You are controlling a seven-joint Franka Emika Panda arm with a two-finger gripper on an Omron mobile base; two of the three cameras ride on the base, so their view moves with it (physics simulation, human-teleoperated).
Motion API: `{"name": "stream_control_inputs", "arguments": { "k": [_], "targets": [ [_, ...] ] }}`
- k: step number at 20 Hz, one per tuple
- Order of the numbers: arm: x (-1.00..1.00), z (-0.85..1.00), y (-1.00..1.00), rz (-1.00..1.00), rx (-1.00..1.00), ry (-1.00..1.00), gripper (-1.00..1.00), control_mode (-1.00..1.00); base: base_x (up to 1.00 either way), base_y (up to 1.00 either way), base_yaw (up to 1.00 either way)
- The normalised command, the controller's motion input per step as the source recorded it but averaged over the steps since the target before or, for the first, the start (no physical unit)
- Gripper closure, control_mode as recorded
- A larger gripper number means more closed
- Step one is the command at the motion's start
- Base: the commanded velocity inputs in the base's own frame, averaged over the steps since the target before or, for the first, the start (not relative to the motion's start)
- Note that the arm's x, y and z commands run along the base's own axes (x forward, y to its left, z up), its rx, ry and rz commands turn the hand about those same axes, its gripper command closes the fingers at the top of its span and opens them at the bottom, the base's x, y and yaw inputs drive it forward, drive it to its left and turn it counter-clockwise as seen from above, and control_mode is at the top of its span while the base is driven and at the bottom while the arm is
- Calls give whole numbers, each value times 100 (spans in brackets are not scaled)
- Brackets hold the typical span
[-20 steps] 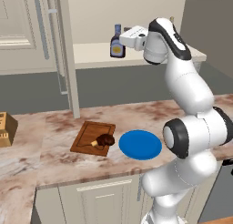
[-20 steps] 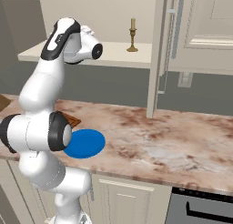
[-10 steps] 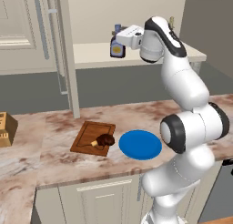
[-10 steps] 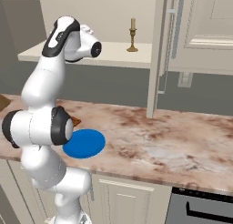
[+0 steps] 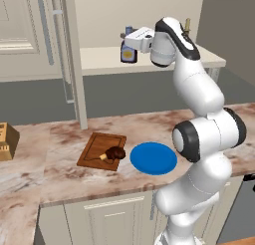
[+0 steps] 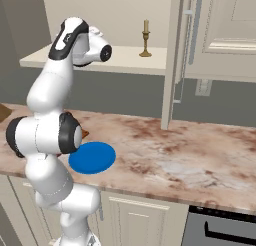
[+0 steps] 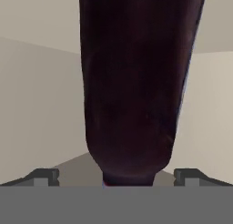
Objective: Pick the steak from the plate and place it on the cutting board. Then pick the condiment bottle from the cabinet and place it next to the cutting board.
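My two small dark fingers [image 7: 45,176] are spread as wide as they go, one either side of the small dark brown condiment bottle with a yellow-white label and greyish-blue cap [image 5: 128,50], whose dark body looms at twelve o'clock from my hand and is not gripped. The bottle stands upright on the wide shelf of the cream-beige wall cabinet [image 5: 99,57], with my gripper [image 5: 125,42] level with it. Below, the small dark brown steak with a pale tan bone end [image 5: 113,154] lies on the rectangular reddish-brown wooden cutting board [image 5: 97,148], and the flat round bright blue plate [image 5: 153,158] sits just beside the board at its three o'clock.
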Motion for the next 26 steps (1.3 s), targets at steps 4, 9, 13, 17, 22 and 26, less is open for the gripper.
{"name": "stream_control_inputs", "arguments": {
  "k": [4,9,13,17,22,26],
  "targets": [
    [4,-3,0,0,0,0,100,-100,0,0,0],
    [0,0,2,0,0,1,100,-100,0,0,0],
    [0,0,4,0,0,4,100,-100,0,0,0],
    [-13,0,0,0,0,5,100,-100,0,0,0],
    [-30,0,0,0,0,3,100,-100,0,0,0],
    [-40,0,0,0,0,0,100,-100,0,0,0]
  ]
}}
